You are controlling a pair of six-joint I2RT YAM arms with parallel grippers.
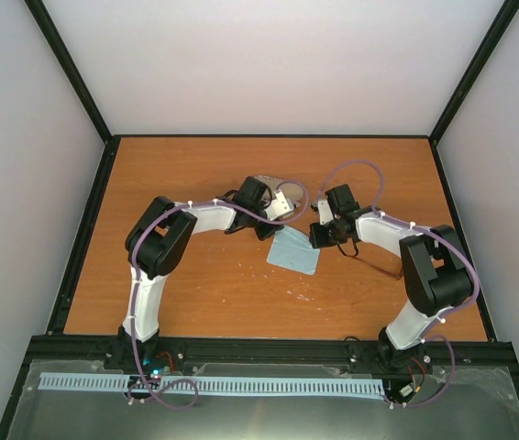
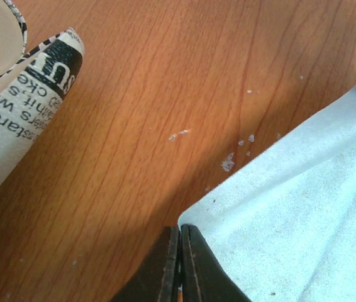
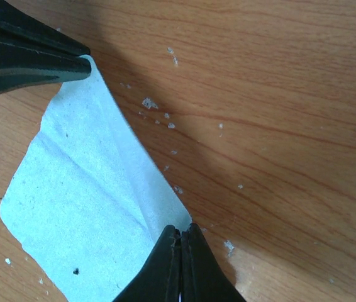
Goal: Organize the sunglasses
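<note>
The light blue cloth [image 1: 294, 251] lies mid-table between my two grippers. My left gripper [image 1: 281, 225] is shut on its far corner; the left wrist view shows the fingers [image 2: 181, 230] pinched on that corner of the cloth [image 2: 291, 207]. My right gripper [image 1: 318, 242] is shut on the neighbouring corner; it also shows in the right wrist view [image 3: 181, 230], with the cloth [image 3: 83, 189] stretched toward the left gripper's fingers [image 3: 33, 63]. The sunglasses are not in sight.
The oval printed case [image 1: 270, 194] lies open just behind the left gripper and shows at the left wrist view's upper left [image 2: 21, 107]. White flecks dot the wooden table [image 1: 195, 275]. Black frame rails bound the table.
</note>
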